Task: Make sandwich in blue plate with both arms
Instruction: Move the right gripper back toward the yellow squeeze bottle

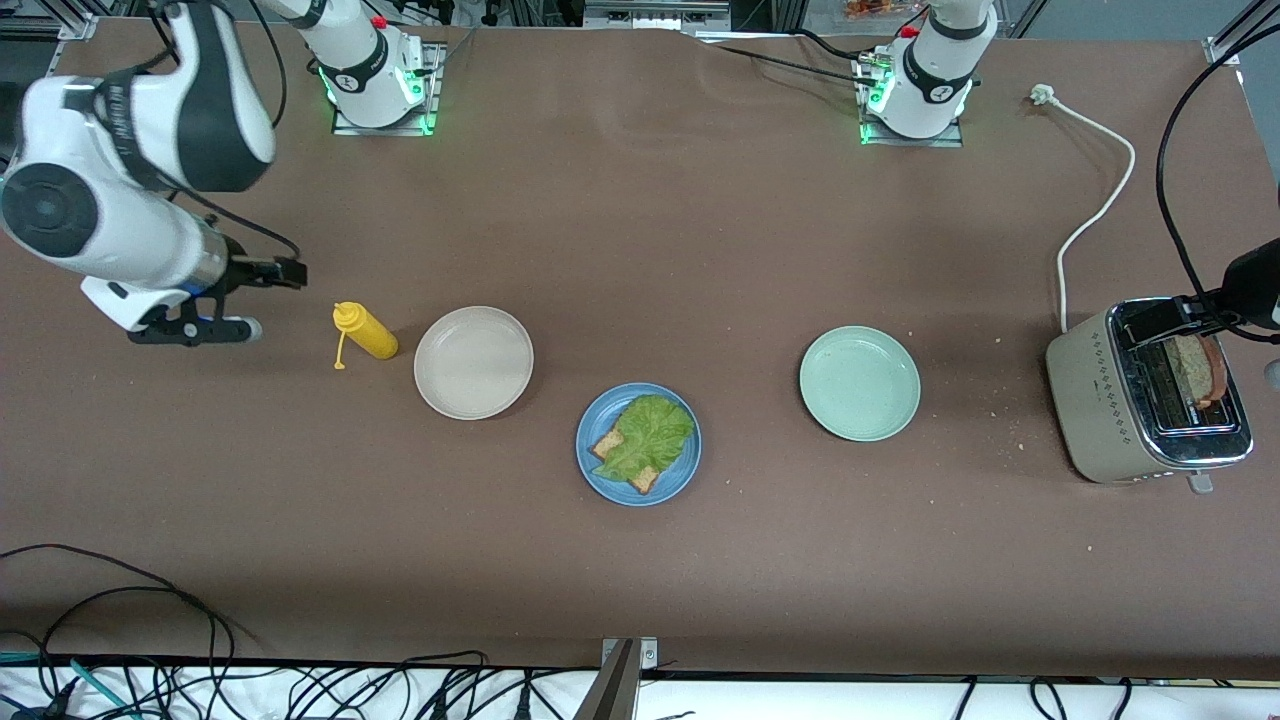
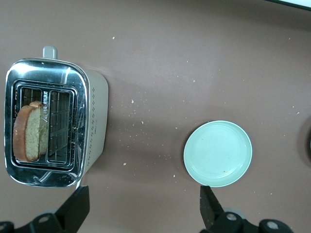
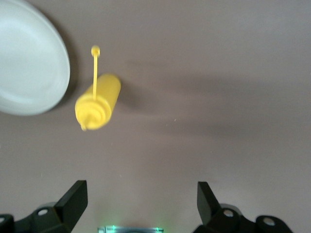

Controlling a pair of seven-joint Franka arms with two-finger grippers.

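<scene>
Bread [image 2: 30, 132] stands upright in toaster [image 1: 1100, 400] slot, under left gripper [image 2: 143, 206], fingers apart; right gripper [image 3: 141, 204], also apart, moves near mustard [image 1: 366, 332].

My bench [image 1: 640, 230] is brown and carries 3 plates in its middle: a beige plate [image 1: 473, 361], the blue plate [image 1: 638, 444] nearest the front edge, and a pale green plate [image 1: 859, 382]. A yellow bottle [image 1: 364, 331] stands beside the beige plate. 1 toaster [image 1: 1145, 392] sits at my left arm's edge, with crumbs near it.
</scene>
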